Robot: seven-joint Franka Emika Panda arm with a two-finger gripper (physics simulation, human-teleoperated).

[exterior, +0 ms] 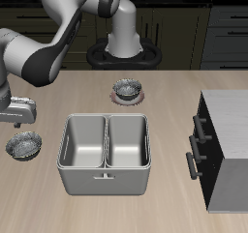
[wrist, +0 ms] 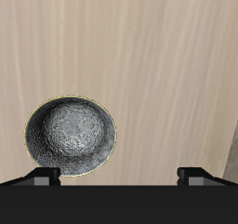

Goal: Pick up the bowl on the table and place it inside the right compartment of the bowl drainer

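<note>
The bowl (exterior: 23, 145) sat on the desk (exterior: 145, 203) at the left edge of the exterior frame, just beside the bowl drainer (exterior: 105, 153) but not touching it, upright with its speckled inside facing up. The gripper (exterior: 17, 109) hovered just above it, partly cut off by the frame edge. In the wrist view the bowl (wrist: 71, 136) lay off to one side of the gap between the fingers (wrist: 42, 175), whose two dark tips stood wide apart with nothing between them, so the gripper was open and empty.

A twin bowl (exterior: 127, 88) rested on a pinkish disc farther up the frame, behind the drainer, and a dark-fronted grey cabinet (exterior: 225, 150) filled the right side. Both drainer wells looked empty.

The main risk from here was alignment. The bowl was not centred between the fingers, so a straight descent could bring one finger down on the rim, tipping or skidding the bowl across the smooth desk. A shallow metal rim also gives little to hold; a pinch set too high or at an angle might let it slip during the lift. On the carry, the bowl would have to clear the drainer's near wall and the central divider, and a low pass could knock it loose into the wrong well.
</note>
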